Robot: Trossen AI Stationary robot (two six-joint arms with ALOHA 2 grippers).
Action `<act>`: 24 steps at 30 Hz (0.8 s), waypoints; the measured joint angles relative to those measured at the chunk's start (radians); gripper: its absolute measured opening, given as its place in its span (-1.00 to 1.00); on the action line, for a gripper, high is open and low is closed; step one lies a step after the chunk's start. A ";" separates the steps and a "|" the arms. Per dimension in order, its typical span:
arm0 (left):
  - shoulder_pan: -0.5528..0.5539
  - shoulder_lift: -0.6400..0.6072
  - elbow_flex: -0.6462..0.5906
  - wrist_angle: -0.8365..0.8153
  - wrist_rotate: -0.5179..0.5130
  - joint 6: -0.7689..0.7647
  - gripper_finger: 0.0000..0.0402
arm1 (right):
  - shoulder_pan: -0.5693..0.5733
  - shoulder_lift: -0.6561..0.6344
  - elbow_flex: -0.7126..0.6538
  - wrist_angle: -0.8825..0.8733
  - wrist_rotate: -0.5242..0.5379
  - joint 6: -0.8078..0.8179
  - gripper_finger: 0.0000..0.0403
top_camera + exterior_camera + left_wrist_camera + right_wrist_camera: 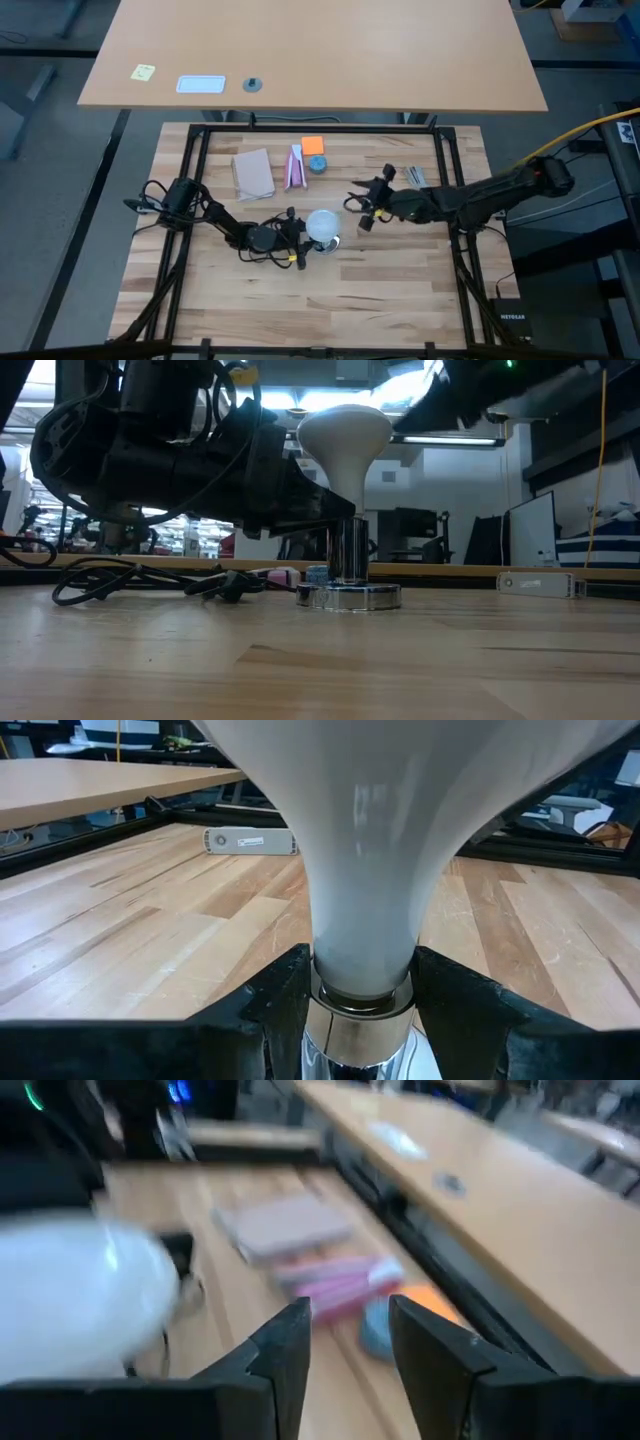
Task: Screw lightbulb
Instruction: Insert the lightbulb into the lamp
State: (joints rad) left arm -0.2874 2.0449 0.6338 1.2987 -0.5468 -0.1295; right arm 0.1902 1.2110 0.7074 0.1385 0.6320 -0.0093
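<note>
Near the middle of the desk [380,300], the lightbulb [323,225] stands upright in the silvery socket [348,596]. My left gripper [362,995] has its fingers closed narrowly on the socket's collar just below the bulb's neck, steadying it. My right gripper [348,1335] hangs partly open and empty just beside the globe. I judge the screwing step underway; next I'd need the right to take the globe and twist.
</note>
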 joint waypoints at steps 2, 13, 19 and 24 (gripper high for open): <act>0.000 0.000 0.000 0.000 0.000 0.000 -0.17 | 0.000 0.014 0.000 0.065 -0.034 -0.025 -0.29; -0.001 0.000 0.000 -0.005 0.000 0.027 -0.17 | 0.000 0.191 0.000 0.304 -0.194 -0.022 -0.29; 0.000 0.000 0.002 -0.008 0.000 0.006 -0.17 | 0.000 0.206 0.000 0.332 -0.214 -0.023 -0.29; 0.000 0.000 0.002 -0.008 0.002 -0.006 -0.17 | 0.000 0.207 0.000 0.332 -0.239 -0.022 -0.29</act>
State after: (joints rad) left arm -0.2872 2.0449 0.6357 1.2911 -0.5453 -0.1350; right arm 0.1902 1.4178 0.7071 0.4709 0.3925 -0.0310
